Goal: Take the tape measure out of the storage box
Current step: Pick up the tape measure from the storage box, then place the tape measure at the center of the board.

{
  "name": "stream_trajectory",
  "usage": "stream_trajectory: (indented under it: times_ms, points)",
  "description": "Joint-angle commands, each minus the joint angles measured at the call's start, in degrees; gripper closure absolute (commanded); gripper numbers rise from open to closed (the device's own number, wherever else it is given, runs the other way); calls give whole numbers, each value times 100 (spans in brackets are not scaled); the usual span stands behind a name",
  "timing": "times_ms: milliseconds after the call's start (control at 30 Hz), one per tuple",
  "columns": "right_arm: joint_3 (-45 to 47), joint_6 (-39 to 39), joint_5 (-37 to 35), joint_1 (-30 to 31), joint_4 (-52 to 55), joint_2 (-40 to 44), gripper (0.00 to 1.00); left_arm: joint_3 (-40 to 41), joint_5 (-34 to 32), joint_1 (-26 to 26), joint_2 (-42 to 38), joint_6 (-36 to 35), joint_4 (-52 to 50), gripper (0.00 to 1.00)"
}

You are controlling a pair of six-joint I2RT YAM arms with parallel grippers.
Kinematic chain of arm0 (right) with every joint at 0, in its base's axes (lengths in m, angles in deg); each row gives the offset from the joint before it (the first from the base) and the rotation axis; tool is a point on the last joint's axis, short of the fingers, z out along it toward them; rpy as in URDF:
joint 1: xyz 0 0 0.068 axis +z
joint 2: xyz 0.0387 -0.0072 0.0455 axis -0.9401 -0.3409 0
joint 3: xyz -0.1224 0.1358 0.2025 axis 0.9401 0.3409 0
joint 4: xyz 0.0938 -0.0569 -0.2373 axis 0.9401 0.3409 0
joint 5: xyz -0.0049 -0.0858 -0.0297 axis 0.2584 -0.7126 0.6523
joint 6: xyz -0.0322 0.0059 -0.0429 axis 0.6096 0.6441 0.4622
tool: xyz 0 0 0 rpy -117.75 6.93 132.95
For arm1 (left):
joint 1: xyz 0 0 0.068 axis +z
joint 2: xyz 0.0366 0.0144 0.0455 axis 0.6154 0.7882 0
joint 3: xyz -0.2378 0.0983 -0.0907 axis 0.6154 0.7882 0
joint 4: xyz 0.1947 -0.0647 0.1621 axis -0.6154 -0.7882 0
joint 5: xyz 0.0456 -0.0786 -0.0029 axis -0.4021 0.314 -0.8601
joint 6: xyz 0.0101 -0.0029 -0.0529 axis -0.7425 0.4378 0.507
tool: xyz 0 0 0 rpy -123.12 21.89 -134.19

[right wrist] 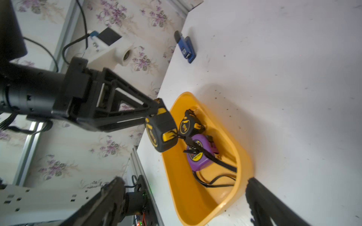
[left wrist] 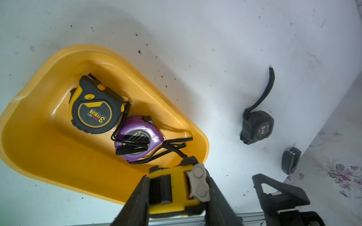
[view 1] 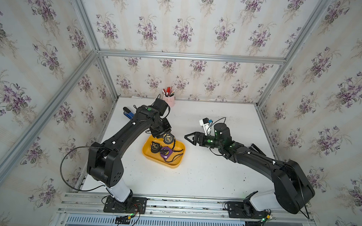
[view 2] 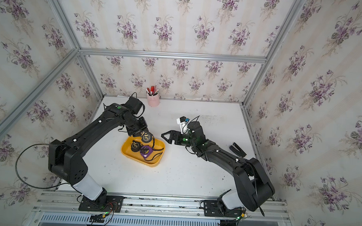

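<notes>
The yellow storage box (view 1: 152, 157) (view 2: 130, 153) lies mid-table. My left gripper (left wrist: 176, 177) is shut on a black and yellow tape measure (view 1: 168, 138) (view 2: 146, 136) (left wrist: 172, 187) (right wrist: 160, 133), lifted just above the box's far edge. Its black strap trails down into the box. Two more lie inside: a black and yellow tape measure (left wrist: 96, 109) (view 1: 155, 147) and a purple one (left wrist: 137, 137) (view 1: 166, 152). My right gripper (view 1: 188, 137) (view 2: 165, 136) (right wrist: 185, 180) hovers open at the box's right end, holding nothing.
A pink pen cup (view 1: 169, 100) stands at the back wall. A blue stapler (view 1: 128, 114) (right wrist: 187, 48) lies far left behind my left arm. A black tape measure (left wrist: 256, 127) and a small black object (left wrist: 290, 160) rest on the table right of the box.
</notes>
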Motion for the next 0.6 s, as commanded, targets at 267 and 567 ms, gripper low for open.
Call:
stream_trajectory:
  times_ms: [267,567]
  points:
    - [-175,116,552,318,-1206,-173,1,-350,547,6,-149,281,154,57]
    - [-579,329,531,408,-1227,-578,3,-362,833,0,-228,379,221,57]
